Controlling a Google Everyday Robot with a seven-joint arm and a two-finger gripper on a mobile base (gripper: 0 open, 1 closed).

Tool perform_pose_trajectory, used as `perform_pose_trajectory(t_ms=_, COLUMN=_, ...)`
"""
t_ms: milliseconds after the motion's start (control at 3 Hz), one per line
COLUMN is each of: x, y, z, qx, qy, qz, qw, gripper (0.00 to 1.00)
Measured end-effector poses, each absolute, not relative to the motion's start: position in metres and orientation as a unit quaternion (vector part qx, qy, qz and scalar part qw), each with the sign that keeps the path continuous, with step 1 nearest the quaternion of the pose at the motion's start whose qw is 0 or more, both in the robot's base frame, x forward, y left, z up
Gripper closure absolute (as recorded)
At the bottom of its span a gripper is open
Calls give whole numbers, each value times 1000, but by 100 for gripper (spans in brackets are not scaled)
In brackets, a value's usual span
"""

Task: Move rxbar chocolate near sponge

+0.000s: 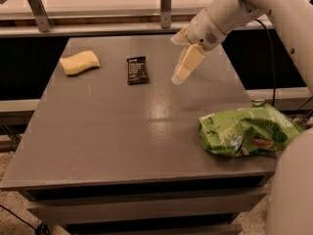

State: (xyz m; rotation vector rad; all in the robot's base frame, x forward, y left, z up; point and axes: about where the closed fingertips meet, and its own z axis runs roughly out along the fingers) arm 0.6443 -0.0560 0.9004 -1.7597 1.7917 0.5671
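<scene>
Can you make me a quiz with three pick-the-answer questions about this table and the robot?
1. Where does the small flat black wrapped bar lie on the grey table?
A. At the table's front edge
B. Between the pale yellow soft sponge and the cream gripper
C. On the floor

2. How many things lie on the table?
A. Three
B. One
C. Six

3. What is the gripper doing?
A. Lifting the bar
B. Pressing on the sponge
C. Hanging above the table, carrying nothing

Answers:
1 B: in the picture the sponge is left of the bar and the gripper is to its right.
2 A: the sponge, the bar and a crumpled green snack bag.
3 C: the bar and sponge lie apart from it.
</scene>
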Motion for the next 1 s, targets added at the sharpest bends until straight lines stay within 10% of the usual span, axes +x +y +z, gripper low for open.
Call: perform_pose_trajectory(t_ms=1000, x=676, y=-24, z=886, qx=-642, qy=638, qz=284, qw=316, gripper=0)
